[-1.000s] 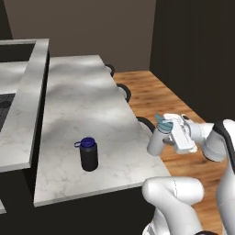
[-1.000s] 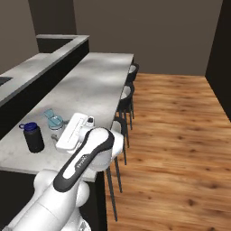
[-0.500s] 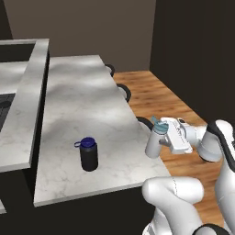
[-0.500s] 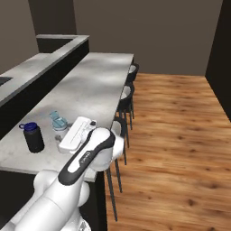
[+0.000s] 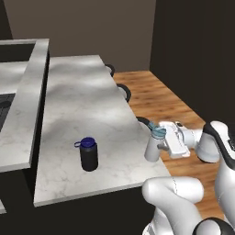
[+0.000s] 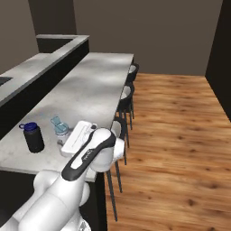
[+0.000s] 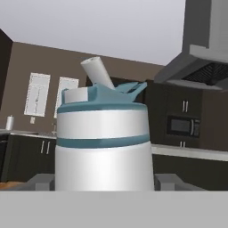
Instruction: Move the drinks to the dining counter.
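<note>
The arm reaches forward from the base with its forearm bent sideways, so the white hand lies level above the near right edge of the dining counter [image 5: 82,105]. The gripper [image 5: 157,146] points back across the slab toward the ledge side, its fingers set on either side of the slim white bottle [image 5: 153,144]. In the hand view the bottle [image 7: 103,147] stands upright right in front of the camera, its light-blue spout lid on top, and the two finger tips [image 7: 41,181] sit close against its left and right sides around the middle; the fingers look pinched on the bottle, though the contact itself is hard to judge. From the right base view the same bottle [image 6: 60,128] stands just beside the hand, with the gripper [image 6: 63,140] around its middle, near the counter's front edge [image 6: 90,90].

The black bottle [image 5: 88,154] with the blue cap stands upright on the counter, apart from the white one and nearer the raised ledge; in the right base view it [image 6: 33,136] is to the left of the hand. Black stools [image 6: 128,94] line the counter's outer side over the wooden floor [image 6: 180,126]
</note>
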Available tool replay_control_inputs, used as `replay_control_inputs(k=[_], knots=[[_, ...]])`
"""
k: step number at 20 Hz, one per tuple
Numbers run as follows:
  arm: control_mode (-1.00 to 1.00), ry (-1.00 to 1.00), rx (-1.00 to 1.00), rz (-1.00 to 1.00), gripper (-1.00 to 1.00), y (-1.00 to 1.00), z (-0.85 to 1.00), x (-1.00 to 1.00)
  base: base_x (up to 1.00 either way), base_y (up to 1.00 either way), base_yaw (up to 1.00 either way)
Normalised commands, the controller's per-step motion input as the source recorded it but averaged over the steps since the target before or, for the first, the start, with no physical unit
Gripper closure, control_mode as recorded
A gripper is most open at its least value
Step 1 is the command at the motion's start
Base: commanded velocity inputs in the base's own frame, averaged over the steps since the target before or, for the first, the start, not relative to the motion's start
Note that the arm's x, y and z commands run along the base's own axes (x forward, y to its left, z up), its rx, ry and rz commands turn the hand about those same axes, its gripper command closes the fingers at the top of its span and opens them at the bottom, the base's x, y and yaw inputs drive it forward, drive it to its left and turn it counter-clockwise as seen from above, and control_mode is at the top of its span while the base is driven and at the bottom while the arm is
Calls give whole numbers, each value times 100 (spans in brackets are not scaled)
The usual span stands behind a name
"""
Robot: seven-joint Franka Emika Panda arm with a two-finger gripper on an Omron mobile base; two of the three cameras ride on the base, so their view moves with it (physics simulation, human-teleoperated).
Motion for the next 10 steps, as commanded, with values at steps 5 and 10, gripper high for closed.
replay_control_inputs(k=[5,10], knots=[[-100,0,-2,0,100,0,-24,5,0,0,0],[-100,0,0,0,100,0,-31,6,0,0,0]])
